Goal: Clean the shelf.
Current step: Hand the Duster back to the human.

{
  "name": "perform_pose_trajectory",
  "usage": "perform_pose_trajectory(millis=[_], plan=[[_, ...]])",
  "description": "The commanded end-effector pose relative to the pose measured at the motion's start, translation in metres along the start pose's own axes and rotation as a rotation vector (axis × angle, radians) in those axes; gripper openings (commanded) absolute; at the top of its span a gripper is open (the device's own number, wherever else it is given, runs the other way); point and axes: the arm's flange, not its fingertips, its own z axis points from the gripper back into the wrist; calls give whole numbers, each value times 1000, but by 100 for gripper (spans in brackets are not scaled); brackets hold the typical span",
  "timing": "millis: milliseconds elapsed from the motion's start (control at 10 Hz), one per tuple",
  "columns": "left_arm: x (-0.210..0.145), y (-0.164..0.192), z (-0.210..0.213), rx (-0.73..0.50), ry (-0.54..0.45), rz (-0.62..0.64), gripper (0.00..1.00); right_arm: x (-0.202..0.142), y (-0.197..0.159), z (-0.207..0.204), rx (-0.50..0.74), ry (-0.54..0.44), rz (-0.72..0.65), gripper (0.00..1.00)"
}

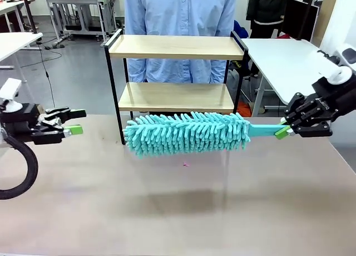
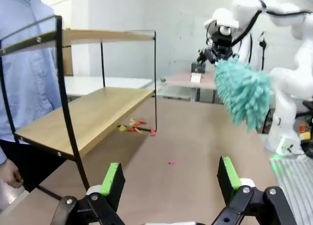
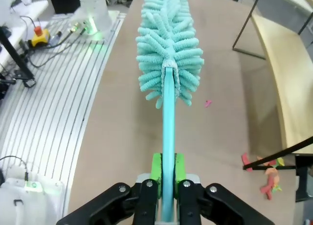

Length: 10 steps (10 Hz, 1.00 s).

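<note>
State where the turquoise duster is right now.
In the front view, the duster hangs above the table, just before the shelf, its handle clamped in the right gripper.

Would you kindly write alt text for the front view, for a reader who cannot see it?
The right gripper, jaws shut, holds a teal duster by its handle, level above the table in front of the two-tier wooden shelf. The left gripper waits open at the left, and a person in a light blue shirt stands behind the shelf.

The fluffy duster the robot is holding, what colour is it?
The duster is turquoise, handle included. The front view shows it best.
</note>
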Motion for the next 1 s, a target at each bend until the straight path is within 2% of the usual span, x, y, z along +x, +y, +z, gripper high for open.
perform_pose_trajectory(millis=[0,100,500,600,900], plan=[[4,-27,-21,-18,-25,-16,100,3,6,1,-8,15,-10,13],[0,0,0,0,0,0,100,3,6,1,-8,15,-10,13],[0,2,-6,3,9,-2,100,3,6,1,-8,15,-10,13],[8,-15,-18,-22,-34,-9,100,3,6,1,-8,15,-10,13],[15,-53,-48,-57,-48,2,100,3,6,1,-8,15,-10,13]])
